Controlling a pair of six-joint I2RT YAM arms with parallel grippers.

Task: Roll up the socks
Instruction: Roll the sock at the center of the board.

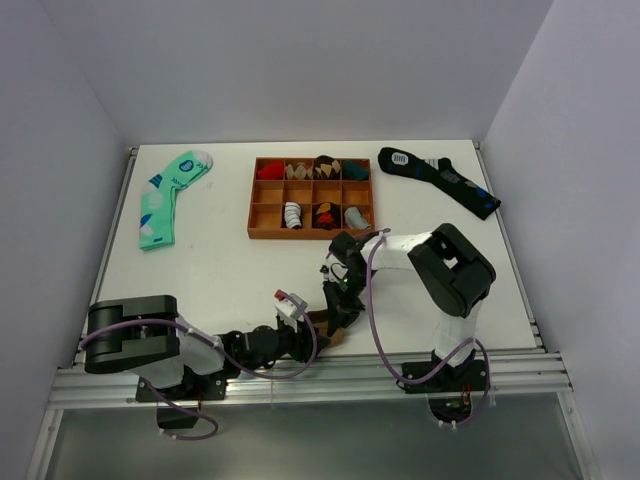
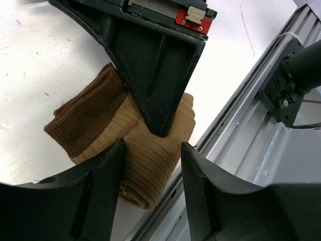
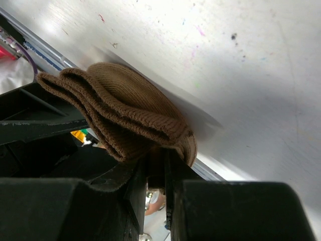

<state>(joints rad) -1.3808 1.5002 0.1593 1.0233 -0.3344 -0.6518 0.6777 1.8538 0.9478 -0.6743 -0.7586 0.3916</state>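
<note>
Got the right end effector [image 3: 156, 168] clenched on the socks [image 3: 125, 105], with a fold of tan-brown knit pinched in the thin slot between its fingers. Can't make out the depth of that fold, thanks to the black housing across the bottom of the right wrist view.

Seeing the left end effector [image 2: 153, 146] released, jaws parted either side of the bundle's lighter end. Hard to call any contact with the fabric there. From the left wrist, also catching one black finger of the right end effector pointing down onto the middle of the bundle, right at the seam between darker ribbed cuff and lighter knit.

Found the bundle folded over in layers at the near edge of the bench [image 1: 240, 270], just beside the aluminium rail [image 2: 241, 150]. From overhead, barely spotting it: only a brown sliver under the two meeting wrists.

Further back, noting a wooden tray [image 1: 262, 200] of compartments with small rolled items, too tiny to identify. Off to its left, a mint-green sock [image 1: 165, 200]; off to its right, a dark navy sock [image 1: 440, 180], both lying flat.
</note>
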